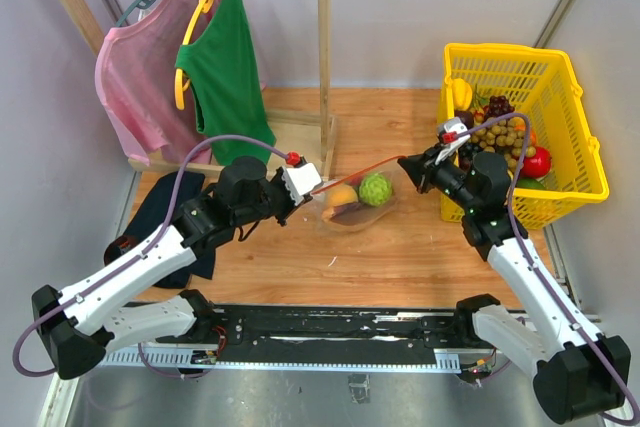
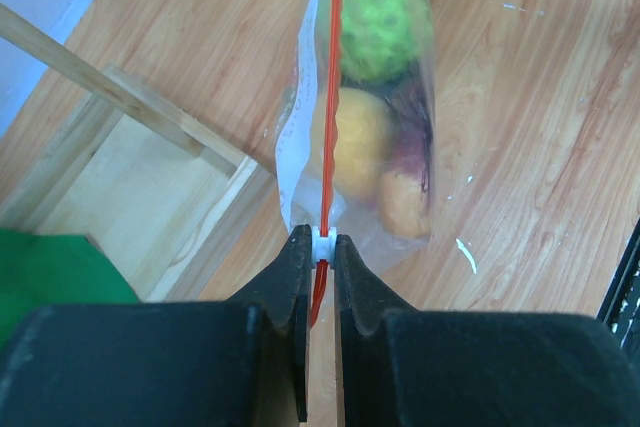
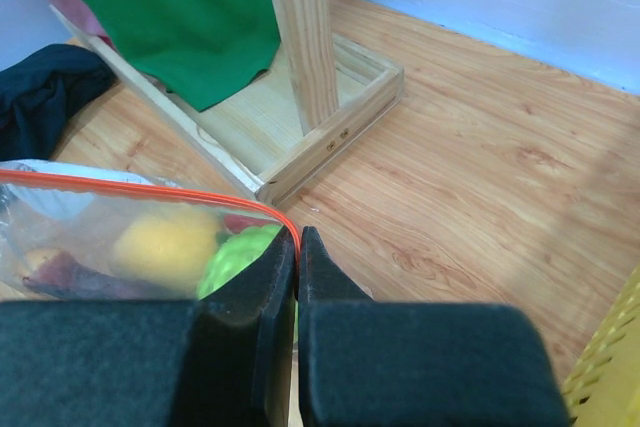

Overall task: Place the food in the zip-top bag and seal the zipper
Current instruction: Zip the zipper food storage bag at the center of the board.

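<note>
Wood-grain counter below, rack at the back left, yellow basket at the right. Strung between the two claws: bag, mouth edge up, zipper taut from end to end, bottom low over the counter, touching or not unclear. On the zipper's left end, left claw pinched shut around a small white piece on the strip. At the opposite corner, right claw clamped tight on the zipper's right end. Inside already: food, with green ball, orange fruit, and something dark and reddish beneath, hard to sort out through the film.

Likely handles as thin, crinkly, slippery film with no stiffness of its own. Sags under the load at the middle and holds shape only while pulled from both ends. Light food, but round, so prone to roll and shift the weight. Best hold: the zipper strip itself, the one firm part, right at the corners as now. Lower down, only slick film, likely to slide out of a pinch. For sealing, probably needs one end anchored and a steady squeeze run along the strip under tension. Sealed or not along its length: cannot tell.
</note>
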Robot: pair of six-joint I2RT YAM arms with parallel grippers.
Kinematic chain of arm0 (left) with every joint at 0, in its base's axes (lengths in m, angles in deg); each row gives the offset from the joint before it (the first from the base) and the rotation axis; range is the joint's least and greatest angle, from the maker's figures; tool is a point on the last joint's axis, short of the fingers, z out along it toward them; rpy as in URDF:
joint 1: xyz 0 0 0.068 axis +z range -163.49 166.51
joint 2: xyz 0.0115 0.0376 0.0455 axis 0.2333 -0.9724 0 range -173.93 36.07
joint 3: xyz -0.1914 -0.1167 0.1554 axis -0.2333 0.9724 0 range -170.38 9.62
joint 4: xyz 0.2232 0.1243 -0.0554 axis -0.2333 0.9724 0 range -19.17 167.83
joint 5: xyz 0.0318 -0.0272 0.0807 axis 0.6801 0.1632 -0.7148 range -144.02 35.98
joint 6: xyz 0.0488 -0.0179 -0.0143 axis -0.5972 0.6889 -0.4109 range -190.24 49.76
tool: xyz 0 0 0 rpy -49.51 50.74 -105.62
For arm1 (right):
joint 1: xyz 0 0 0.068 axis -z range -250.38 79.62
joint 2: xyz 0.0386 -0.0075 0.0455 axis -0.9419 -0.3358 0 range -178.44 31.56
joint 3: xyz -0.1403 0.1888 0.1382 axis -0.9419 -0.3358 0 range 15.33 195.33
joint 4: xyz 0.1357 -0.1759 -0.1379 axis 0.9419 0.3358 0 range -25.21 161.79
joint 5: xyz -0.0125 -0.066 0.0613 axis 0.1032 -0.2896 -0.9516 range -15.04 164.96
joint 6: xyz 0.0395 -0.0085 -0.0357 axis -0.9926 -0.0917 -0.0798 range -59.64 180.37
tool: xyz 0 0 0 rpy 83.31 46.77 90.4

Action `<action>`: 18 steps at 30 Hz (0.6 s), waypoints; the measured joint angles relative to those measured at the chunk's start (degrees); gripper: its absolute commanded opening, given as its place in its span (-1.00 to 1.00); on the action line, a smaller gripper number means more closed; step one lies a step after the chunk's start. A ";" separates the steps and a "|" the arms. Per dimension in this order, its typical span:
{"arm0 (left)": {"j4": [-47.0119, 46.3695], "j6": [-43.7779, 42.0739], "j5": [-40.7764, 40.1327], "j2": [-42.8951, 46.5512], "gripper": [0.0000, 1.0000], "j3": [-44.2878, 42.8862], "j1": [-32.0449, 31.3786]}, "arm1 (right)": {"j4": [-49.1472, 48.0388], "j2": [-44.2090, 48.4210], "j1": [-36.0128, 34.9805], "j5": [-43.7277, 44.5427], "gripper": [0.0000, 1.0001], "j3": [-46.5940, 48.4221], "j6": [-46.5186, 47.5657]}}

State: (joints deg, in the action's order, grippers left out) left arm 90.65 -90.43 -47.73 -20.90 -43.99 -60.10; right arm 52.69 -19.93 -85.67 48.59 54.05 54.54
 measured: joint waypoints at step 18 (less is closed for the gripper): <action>-1.31 1.33 2.19 -2.27 -1.00 -0.02 2.38 | 0.35 -1.40 4.37 0.44 -0.99 -0.76 -4.87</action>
State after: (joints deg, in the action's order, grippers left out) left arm 89.33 -89.09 -45.55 -23.17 -44.01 -57.72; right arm 53.04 -21.33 -81.30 49.03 53.29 49.67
